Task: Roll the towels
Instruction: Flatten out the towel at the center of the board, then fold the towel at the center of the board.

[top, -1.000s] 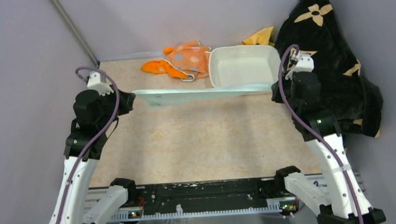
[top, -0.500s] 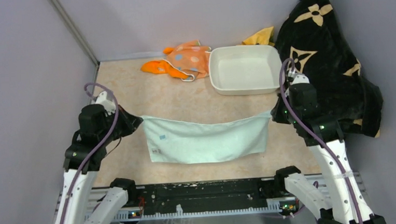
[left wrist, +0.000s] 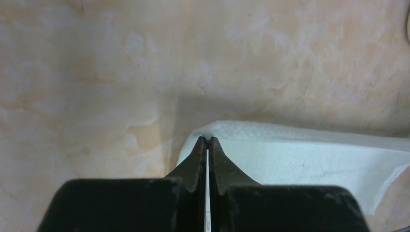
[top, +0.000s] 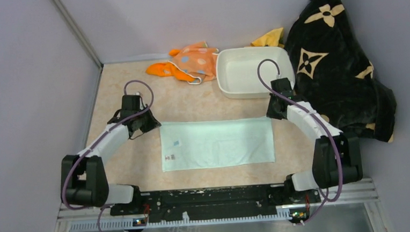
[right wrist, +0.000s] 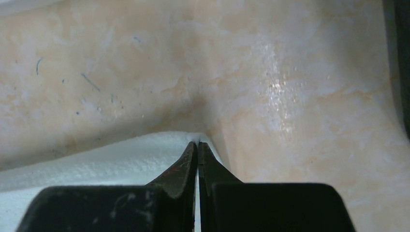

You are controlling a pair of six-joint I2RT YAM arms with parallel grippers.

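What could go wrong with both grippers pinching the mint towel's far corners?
1. The left gripper and right gripper hold the towel only at its corner tips, so a corner may slip out when rolling starts.
2. The right gripper sits near the dish and might bump it.

The mint towel [top: 217,143] is soft, finely textured cloth; the marbled surface [top: 202,102] looks smooth and slightly glossy; the blanket [top: 346,80] at two o'clock looks plush.

three towels [top: 217,143], one dish [top: 248,73], one blanket [top: 346,86]
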